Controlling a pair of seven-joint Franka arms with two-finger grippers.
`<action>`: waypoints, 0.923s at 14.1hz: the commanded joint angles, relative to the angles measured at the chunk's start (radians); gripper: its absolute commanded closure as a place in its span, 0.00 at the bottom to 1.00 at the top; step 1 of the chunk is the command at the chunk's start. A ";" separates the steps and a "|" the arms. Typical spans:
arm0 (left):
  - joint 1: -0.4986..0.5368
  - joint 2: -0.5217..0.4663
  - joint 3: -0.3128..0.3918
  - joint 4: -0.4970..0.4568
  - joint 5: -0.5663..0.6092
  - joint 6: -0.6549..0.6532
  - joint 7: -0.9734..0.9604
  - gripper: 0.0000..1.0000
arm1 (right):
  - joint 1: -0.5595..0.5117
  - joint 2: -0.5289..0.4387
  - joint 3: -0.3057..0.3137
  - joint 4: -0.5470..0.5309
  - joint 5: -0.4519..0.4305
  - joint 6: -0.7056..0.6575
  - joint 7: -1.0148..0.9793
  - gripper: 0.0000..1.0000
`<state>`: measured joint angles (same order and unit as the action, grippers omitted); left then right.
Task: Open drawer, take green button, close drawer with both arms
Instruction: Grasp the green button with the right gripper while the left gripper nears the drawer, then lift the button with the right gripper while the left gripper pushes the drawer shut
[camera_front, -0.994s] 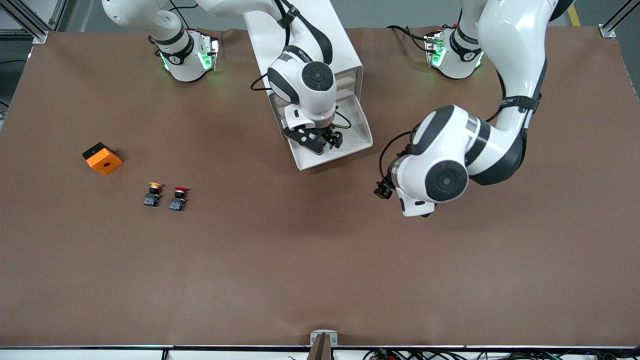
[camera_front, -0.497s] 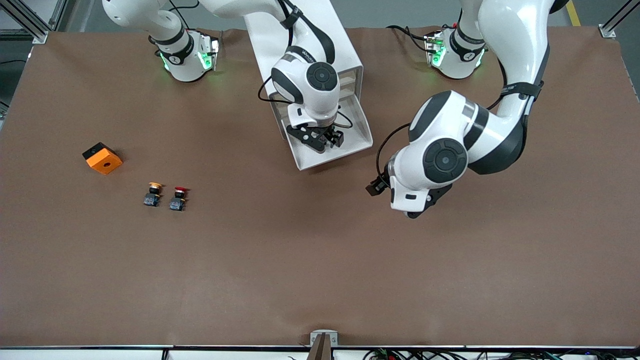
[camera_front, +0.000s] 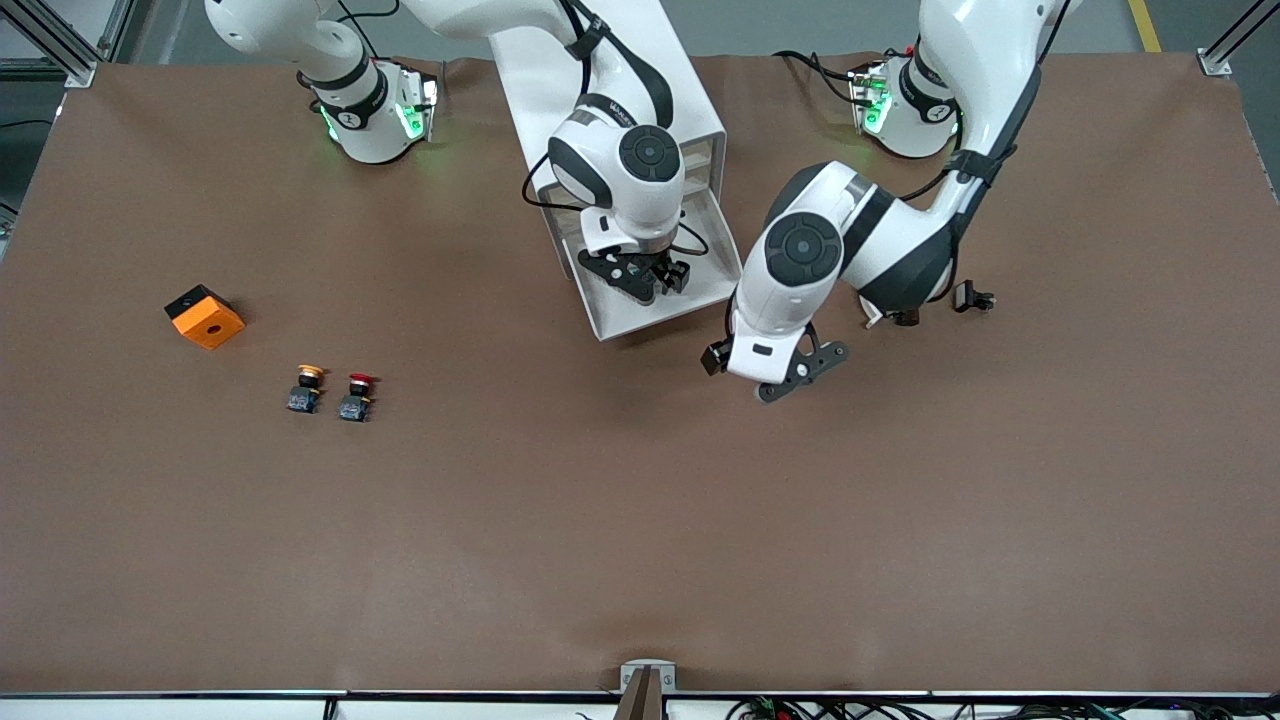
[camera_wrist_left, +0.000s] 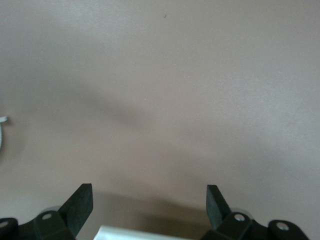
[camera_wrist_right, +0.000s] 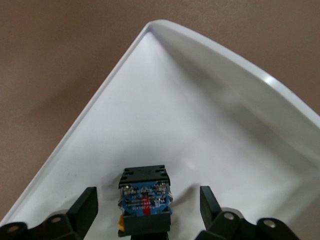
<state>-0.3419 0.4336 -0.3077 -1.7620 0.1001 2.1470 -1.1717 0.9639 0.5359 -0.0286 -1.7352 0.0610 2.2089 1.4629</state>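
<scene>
The drawer, lowest of the white cabinet, stands pulled out toward the front camera. My right gripper reaches down into it. In the right wrist view the button lies on the drawer floor as a dark black-blue block; its cap is hidden. My right gripper is open and straddles it, with a gap at each finger. My left gripper hangs open over bare table beside the drawer's front corner, toward the left arm's end. The left wrist view shows nothing between the fingers of my left gripper.
Toward the right arm's end of the table lie an orange block, a yellow-capped button and a red-capped button. The cabinet stands between the two arm bases.
The left arm has swung in toward the cabinet, bringing its gripper close to the drawer's front corner. The right gripper has shifted slightly deeper into the drawer.
</scene>
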 joint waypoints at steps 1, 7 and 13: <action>0.011 -0.073 -0.013 -0.151 0.043 0.117 0.015 0.00 | 0.012 0.009 -0.010 0.025 -0.001 -0.003 0.019 0.85; 0.011 -0.024 -0.014 -0.155 0.082 0.175 0.015 0.00 | -0.007 0.003 -0.013 0.075 0.002 -0.020 0.005 1.00; -0.006 0.034 -0.014 -0.136 0.142 0.206 0.015 0.00 | -0.141 -0.057 -0.010 0.201 0.023 -0.260 -0.143 1.00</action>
<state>-0.3451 0.4482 -0.3142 -1.9072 0.2038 2.3370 -1.1625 0.8795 0.5193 -0.0521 -1.5638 0.0635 2.0267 1.3946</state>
